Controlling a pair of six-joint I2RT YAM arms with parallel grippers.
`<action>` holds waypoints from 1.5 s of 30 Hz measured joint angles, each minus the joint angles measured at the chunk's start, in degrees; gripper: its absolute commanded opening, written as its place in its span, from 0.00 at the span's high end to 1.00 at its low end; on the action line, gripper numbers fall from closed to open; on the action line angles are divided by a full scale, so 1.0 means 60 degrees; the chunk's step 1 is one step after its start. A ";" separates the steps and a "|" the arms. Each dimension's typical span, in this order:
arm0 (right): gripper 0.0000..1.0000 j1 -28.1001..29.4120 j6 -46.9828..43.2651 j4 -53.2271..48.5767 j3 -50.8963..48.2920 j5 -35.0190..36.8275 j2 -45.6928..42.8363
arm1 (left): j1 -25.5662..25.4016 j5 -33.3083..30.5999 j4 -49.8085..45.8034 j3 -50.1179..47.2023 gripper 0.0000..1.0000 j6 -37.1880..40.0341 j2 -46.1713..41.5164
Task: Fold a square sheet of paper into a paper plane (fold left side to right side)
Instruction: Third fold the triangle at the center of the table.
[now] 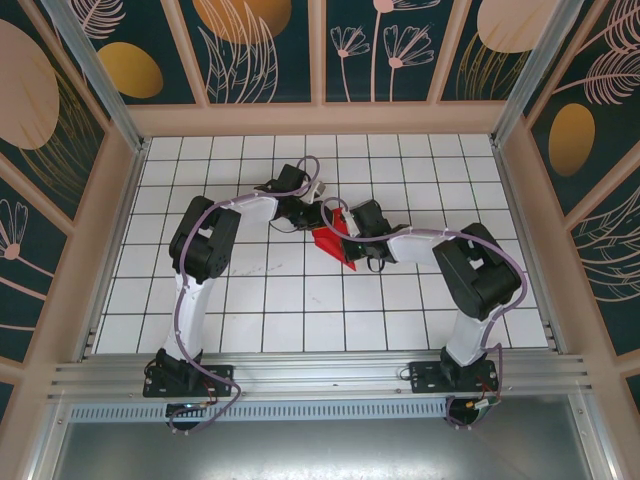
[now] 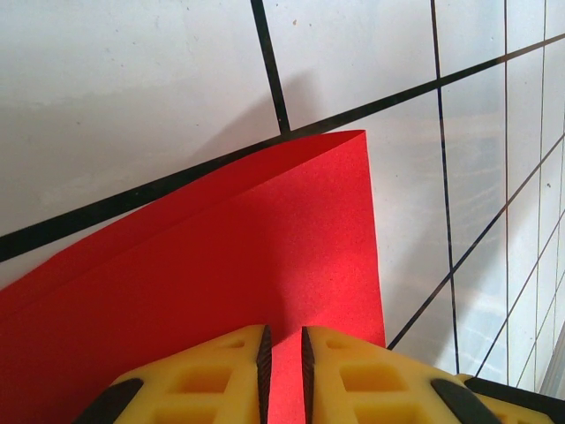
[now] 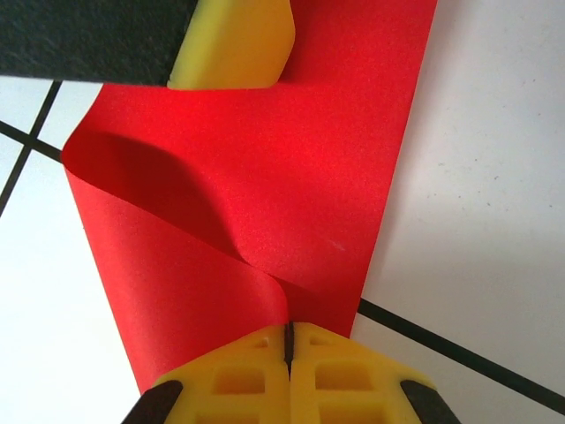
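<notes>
The square sheet of paper (image 1: 328, 243), bright red, lies mid-table between both grippers, with one side lifted and curled over the other. In the right wrist view the sheet (image 3: 291, 177) bends in a soft roll, and its raised edge runs into my right gripper (image 3: 289, 331), which is shut on it. My left gripper (image 2: 282, 340) stands over the sheet's far part (image 2: 221, 265), its jaws a narrow slit apart with red showing through. From above, the left gripper (image 1: 308, 215) and the right gripper (image 1: 348, 240) face each other across the sheet. A paper plane is out of view.
The white gridded table (image 1: 300, 300) is walled by wooden-framed patterned panels (image 1: 320, 50) at the back and sides. An aluminium rail (image 1: 320, 375) carries both arm bases at the near edge. Open tiles surround the paper.
</notes>
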 measured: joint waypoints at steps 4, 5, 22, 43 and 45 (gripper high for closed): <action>1.00 0.0018 -0.0025 -0.0055 0.0040 0.0007 0.0033 | 0.0000 0.0015 0.0022 0.0000 0.71 0.0007 -0.0018; 1.00 0.0025 -0.0029 -0.0055 0.0040 0.0025 0.0033 | 0.0000 0.0004 0.0022 0.0000 0.69 0.0036 -0.0036; 1.00 0.0055 -0.0062 -0.0047 0.0047 0.0036 0.0047 | 0.0641 -0.0255 0.0073 -0.1013 0.77 0.0149 -0.1843; 1.00 0.0091 -0.0066 -0.0157 0.0208 0.0033 0.0142 | -0.0270 0.0543 0.0703 -0.2138 0.77 -0.0113 -0.1727; 1.00 0.0091 -0.0066 -0.0182 0.0222 0.0033 0.0157 | -0.0270 0.0492 0.0674 -0.2146 0.77 -0.0109 -0.1712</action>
